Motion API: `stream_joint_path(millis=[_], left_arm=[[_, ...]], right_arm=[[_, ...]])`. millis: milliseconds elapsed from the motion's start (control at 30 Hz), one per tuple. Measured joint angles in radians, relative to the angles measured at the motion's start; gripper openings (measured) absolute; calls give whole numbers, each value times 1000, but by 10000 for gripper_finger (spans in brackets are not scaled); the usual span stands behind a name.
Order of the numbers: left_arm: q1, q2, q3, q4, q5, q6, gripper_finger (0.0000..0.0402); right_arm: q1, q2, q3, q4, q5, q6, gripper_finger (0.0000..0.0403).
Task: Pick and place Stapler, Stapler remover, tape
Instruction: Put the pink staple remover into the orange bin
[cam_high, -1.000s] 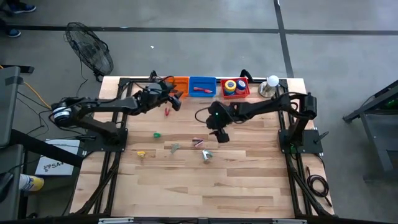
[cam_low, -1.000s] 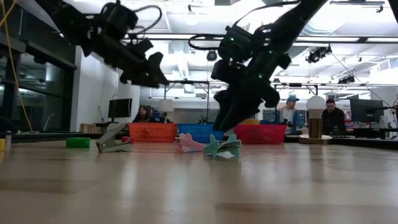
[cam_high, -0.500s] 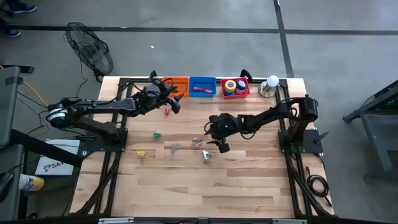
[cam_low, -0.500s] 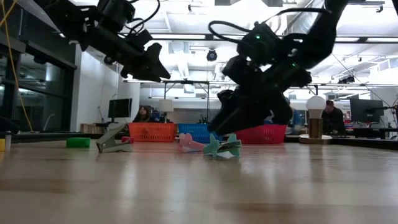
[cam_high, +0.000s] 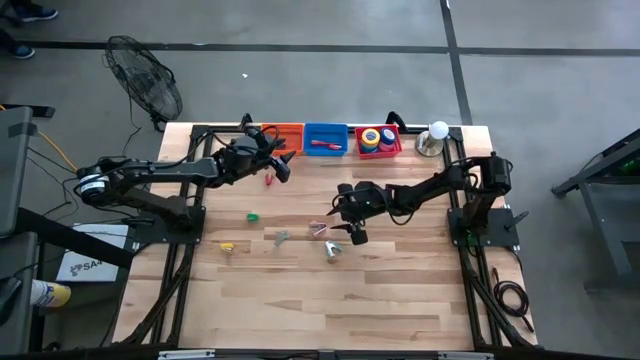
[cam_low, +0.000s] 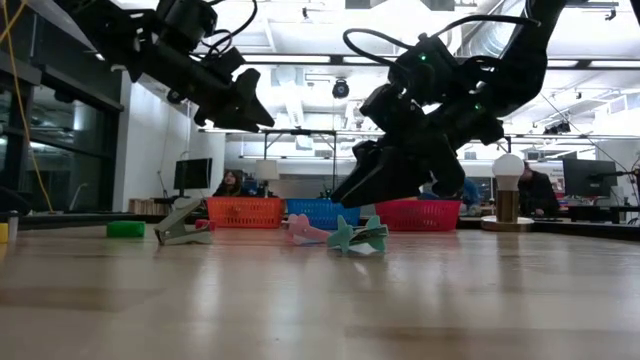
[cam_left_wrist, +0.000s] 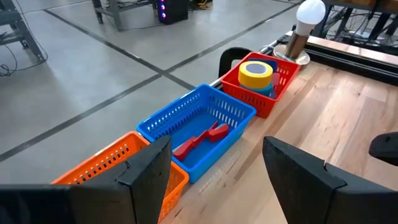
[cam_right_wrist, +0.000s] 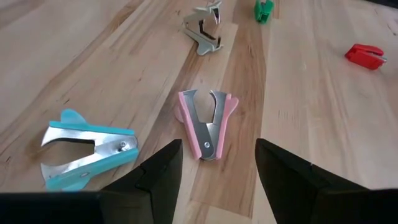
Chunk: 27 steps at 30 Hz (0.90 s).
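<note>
A pink stapler remover (cam_right_wrist: 206, 123) lies flat on the wood, with a teal one (cam_right_wrist: 87, 155) beside it and a grey one (cam_right_wrist: 205, 31) farther off. My right gripper (cam_right_wrist: 217, 180) is open and hovers just above and beside the pink remover (cam_high: 318, 228), touching nothing. In the low view its fingertips (cam_low: 345, 195) are clear of the table. My left gripper (cam_left_wrist: 217, 180) is open and raised near the baskets (cam_high: 280, 165). A red stapler (cam_left_wrist: 202, 137) lies in the blue basket (cam_left_wrist: 239, 112). The tape rolls (cam_left_wrist: 256, 73), yellow on top, sit in the red basket (cam_high: 380, 140).
An orange basket (cam_high: 288, 135) stands left of the blue one. A white ball on a metal base (cam_high: 437, 135) is at the far right corner. Small green (cam_high: 252, 215), yellow (cam_high: 227, 247) and red (cam_high: 268, 180) items lie on the table. The near half is bare wood.
My right gripper has swung slightly toward the table's near edge, staying just above the pink stapler remover, then held there. It has stayed open. The removers have not moved.
</note>
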Motion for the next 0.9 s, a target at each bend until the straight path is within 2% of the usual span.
stream_joint_path(millis=[567,733,900], left_arm=[[0,0,0,0,1,-1,248],[0,0,0,1,1,-7,248],[0,0,0,1,2,-8,248]], right_arm=[[0,1,0,-19,77,43,193],[0,2,0,-17,72,43,193],[0,61,35,-43,79,55,193]])
